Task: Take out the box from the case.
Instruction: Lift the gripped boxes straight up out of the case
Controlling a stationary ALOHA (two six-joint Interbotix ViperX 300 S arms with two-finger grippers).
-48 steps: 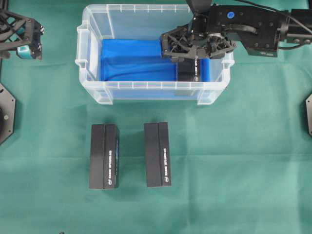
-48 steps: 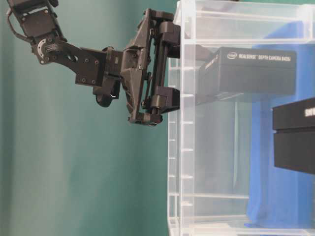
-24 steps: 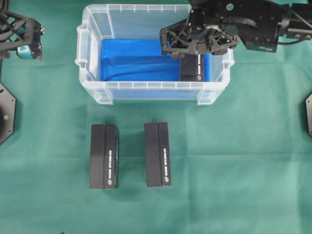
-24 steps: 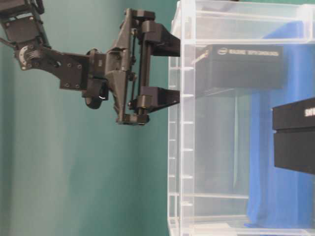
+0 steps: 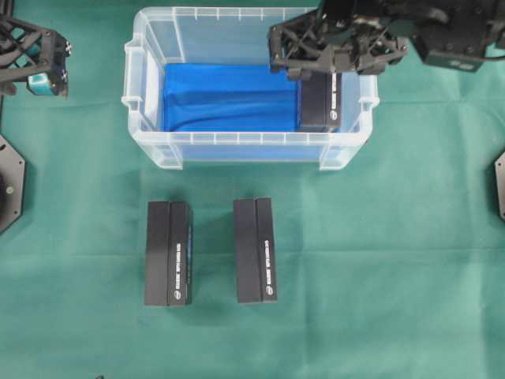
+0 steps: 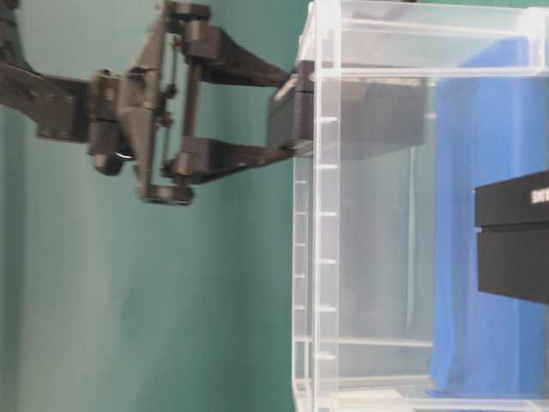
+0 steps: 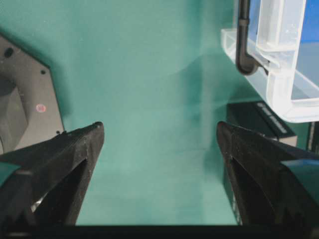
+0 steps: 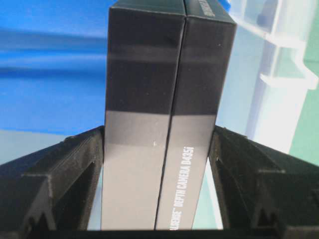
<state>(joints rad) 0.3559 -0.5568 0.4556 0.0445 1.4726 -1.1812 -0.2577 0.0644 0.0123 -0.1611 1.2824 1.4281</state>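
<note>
A black box hangs lifted over the right end of the case, a clear plastic bin lined with a blue cloth. My right gripper is shut on the box, one finger on each long side. In the table-level view the box's gripped end pokes out past the case's rim, held between the fingers of the right gripper. My left gripper hovers far left of the case, open and with nothing in it.
Two more black boxes lie side by side on the green cloth in front of the case. One box and the case's corner show in the left wrist view. Arm bases sit at both table edges.
The right gripper has risen with the box and shifted slightly right and back; the box's end now clears the rim. The left arm has not moved.
</note>
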